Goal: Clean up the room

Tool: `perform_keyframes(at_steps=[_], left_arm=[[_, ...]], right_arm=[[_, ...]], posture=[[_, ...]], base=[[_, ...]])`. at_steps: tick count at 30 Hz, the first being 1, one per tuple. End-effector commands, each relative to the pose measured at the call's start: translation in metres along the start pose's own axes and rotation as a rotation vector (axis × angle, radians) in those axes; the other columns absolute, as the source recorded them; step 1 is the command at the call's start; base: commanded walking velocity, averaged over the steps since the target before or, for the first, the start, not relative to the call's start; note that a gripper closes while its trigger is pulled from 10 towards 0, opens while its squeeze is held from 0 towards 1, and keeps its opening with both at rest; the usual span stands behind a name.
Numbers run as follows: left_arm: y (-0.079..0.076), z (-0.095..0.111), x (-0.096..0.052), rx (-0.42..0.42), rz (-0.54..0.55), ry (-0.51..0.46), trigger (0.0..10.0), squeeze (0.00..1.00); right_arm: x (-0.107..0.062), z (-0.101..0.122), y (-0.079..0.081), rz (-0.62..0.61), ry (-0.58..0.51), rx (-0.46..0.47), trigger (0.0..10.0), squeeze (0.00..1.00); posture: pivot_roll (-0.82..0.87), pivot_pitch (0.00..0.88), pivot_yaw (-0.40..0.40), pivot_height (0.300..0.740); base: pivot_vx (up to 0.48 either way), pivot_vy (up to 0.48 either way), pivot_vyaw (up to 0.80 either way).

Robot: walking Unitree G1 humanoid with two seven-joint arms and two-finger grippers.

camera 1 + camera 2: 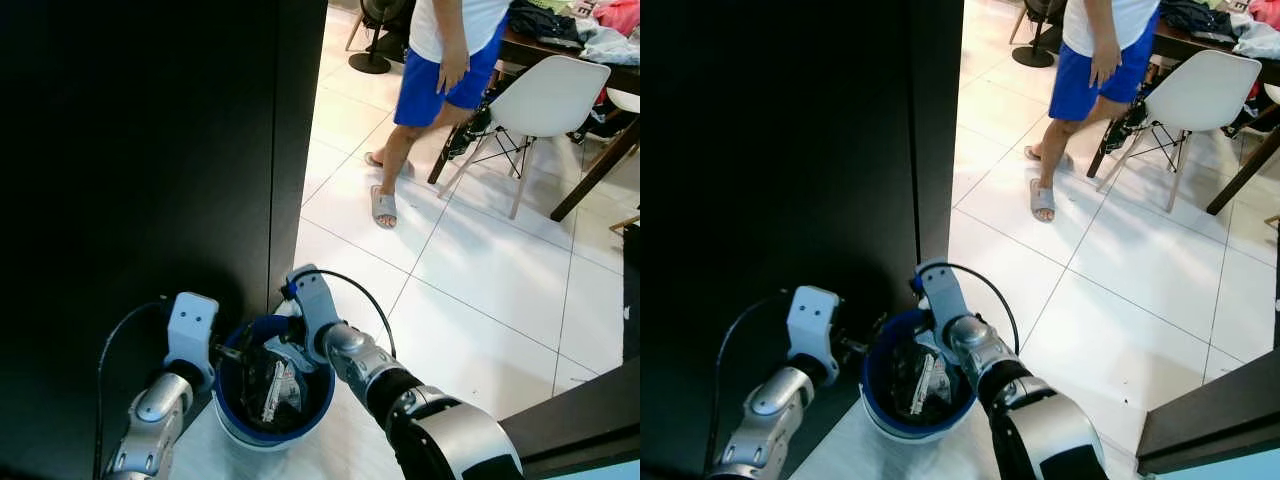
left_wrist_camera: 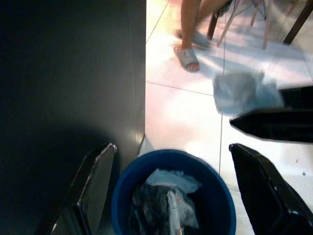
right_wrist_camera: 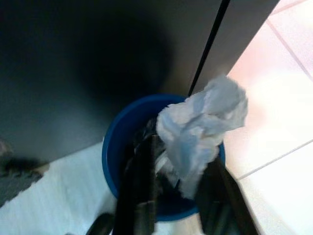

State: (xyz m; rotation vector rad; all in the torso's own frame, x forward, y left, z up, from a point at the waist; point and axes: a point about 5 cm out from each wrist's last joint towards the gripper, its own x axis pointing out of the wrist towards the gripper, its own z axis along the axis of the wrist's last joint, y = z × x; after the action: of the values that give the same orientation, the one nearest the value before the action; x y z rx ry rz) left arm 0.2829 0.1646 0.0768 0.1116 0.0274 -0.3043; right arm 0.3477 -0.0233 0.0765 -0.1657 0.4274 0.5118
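Bright light glares off the white tiled floor, washing it pinkish in the wrist views. The black cabinet stays dark and featureless. The crumpled tissue and the wrist views are soft and blurred; head views are sharper.

Both silver arms reach forward and down, wrists close together. Right gripper sits low between the arms, its two black fingers angled downward and pinched on a crumpled tissue that bulges up past them. Right forearm enters from the lower right, elbow bent, a black cable looping off the wrist. Left gripper has its fingers spread wide apart, nothing between them. Left forearm rises from the lower left with the wrist block upright, a black cable arcing from it.
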Motion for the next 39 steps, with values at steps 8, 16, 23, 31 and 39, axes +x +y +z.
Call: perform_keyframes(at_steps=[8,16,23,31,39], left_arm=[[-0.006,0.003,-0.003,0.020,-0.027,0.040,10.0,0.00],[-0.007,0.007,0.003,0.027,-0.029,0.047,10.0,0.00],[-0.003,-0.019,0.012,-0.063,-0.025,0.168,10.0,0.00],[0.012,-0.090,-0.010,-0.180,0.119,0.541,10.0,0.00],[0.006,-0.132,-0.054,-0.321,0.242,0.777,10.0,0.00]], right_arm=[[0.002,0.008,0.003,-0.029,-0.040,0.054,10.0,1.00],[-0.003,-0.012,-0.013,-0.080,0.012,0.076,10.0,1.00],[-0.028,-0.078,-0.052,-0.236,0.175,0.138,10.0,0.00],[-0.094,-0.182,-0.092,-0.461,0.425,0.284,10.0,0.00],[-0.133,-0.230,-0.090,-0.490,0.572,0.243,10.0,0.00]], posture=[[0.31,0.202,-0.107,0.740],[0.28,0.183,-0.101,0.740],[0.18,0.140,-0.063,0.740],[0.06,0.088,-0.021,0.740],[0.01,0.056,-0.007,0.740]], base=[[0.000,0.000,0.00],[0.000,0.000,0.00],[0.000,0.000,0.00],[-0.039,0.000,0.00],[-0.459,0.000,0.00]])
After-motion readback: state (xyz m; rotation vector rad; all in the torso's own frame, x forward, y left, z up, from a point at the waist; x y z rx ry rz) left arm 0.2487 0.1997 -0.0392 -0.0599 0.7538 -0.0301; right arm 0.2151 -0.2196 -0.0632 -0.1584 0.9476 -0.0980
